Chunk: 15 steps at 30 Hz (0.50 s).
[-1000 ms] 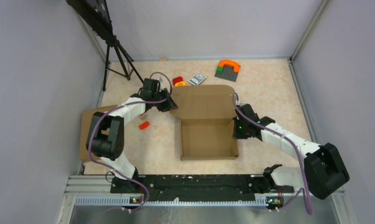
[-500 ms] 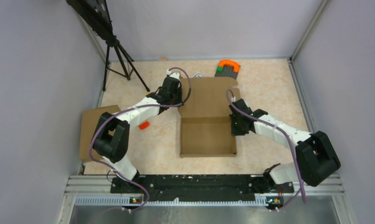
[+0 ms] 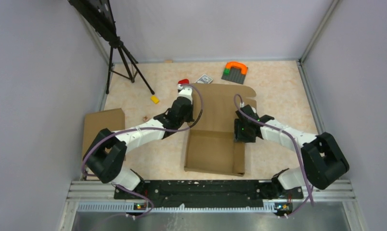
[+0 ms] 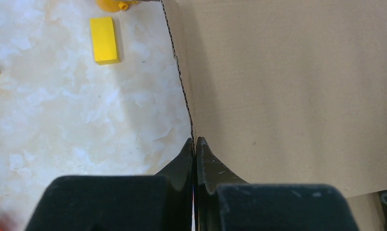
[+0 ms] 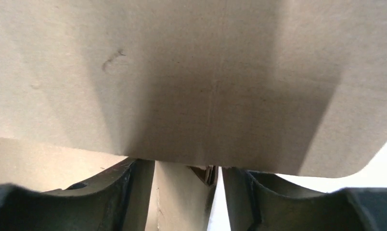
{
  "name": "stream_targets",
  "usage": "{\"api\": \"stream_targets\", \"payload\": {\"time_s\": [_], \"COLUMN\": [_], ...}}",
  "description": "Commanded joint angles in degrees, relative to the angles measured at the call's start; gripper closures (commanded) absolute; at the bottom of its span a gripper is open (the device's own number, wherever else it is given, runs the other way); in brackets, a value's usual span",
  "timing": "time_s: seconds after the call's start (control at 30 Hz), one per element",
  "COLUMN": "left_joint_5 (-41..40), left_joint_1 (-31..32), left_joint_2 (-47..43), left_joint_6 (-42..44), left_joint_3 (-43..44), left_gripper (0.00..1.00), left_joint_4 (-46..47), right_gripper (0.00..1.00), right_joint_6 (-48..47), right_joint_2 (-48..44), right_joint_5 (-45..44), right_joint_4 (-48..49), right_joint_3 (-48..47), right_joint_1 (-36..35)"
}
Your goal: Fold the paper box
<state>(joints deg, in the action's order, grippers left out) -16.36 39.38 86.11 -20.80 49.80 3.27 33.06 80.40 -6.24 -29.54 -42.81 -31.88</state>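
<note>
The paper box [image 3: 213, 154] is a brown cardboard mailer in the middle of the table. Its shallow tray is near me and its big lid flap [image 3: 225, 103] is tilted up behind the tray. My left gripper [image 3: 190, 113] is shut on the lid's left edge. The left wrist view shows the fingertips [image 4: 195, 142] pinching the corrugated edge of the box [image 4: 288, 86]. At the tray's right wall my right gripper [image 3: 239, 131] stands open. In the right wrist view its fingers [image 5: 134, 192] straddle that wall, with the lid [image 5: 191, 72] hanging overhead.
A second flat brown box [image 3: 102, 127] lies at the left edge. A yellow block [image 3: 154, 99] [image 4: 105, 33] sits left of the lid, and a red piece [image 3: 183, 81] is behind it. At the back are a card pack [image 3: 204, 78], a grey plate with an orange arch [image 3: 235, 71] and a tripod [image 3: 122, 57].
My left gripper closed on the lid's left edge and swung in toward the tray, lifting the lid. My right gripper opened at the right wall. The box shifted slightly toward me.
</note>
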Motion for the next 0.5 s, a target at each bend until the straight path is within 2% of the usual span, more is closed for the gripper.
{"api": "stream_targets", "payload": {"time_s": [0.0, 0.07, 0.17, 0.27, 0.37, 0.47], "left_joint_5": [-5.1, -5.6, -6.4, -7.4, -7.9, -8.1], "left_joint_1": [0.7, 0.8, 0.9, 1.0, 1.0, 1.0], "left_joint_2": [-1.2, -1.6, -2.1, -2.0, -2.6, -3.2], "left_joint_6": [2.1, 1.9, 1.9, 1.7, 1.7, 2.0], "left_joint_3": [-0.2, -0.5, -1.4, -1.2, -1.5, -2.0], "left_gripper": [1.00, 1.00, 1.00, 1.00, 1.00, 1.00], "left_joint_4": [2.2, 2.2, 3.1, 2.4, 2.5, 2.9], "right_gripper": [0.43, 0.36, 0.32, 0.27, 0.17, 0.12], "right_joint_6": [1.2, 1.0, 0.6, 0.5, 0.5, -0.4], "right_joint_2": [-4.4, -5.3, -6.7, -7.9, -10.3, -14.7], "right_joint_5": [-2.0, -3.8, -4.9, -4.8, -4.6, -2.7], "right_joint_4": [1.5, 0.3, -1.2, -2.6, -3.1, -1.9], "right_joint_3": [-0.8, -1.2, -1.8, -2.2, -2.2, -1.7], "right_joint_1": [-0.6, -0.6, -0.5, -0.5, -0.4, 0.3]}}
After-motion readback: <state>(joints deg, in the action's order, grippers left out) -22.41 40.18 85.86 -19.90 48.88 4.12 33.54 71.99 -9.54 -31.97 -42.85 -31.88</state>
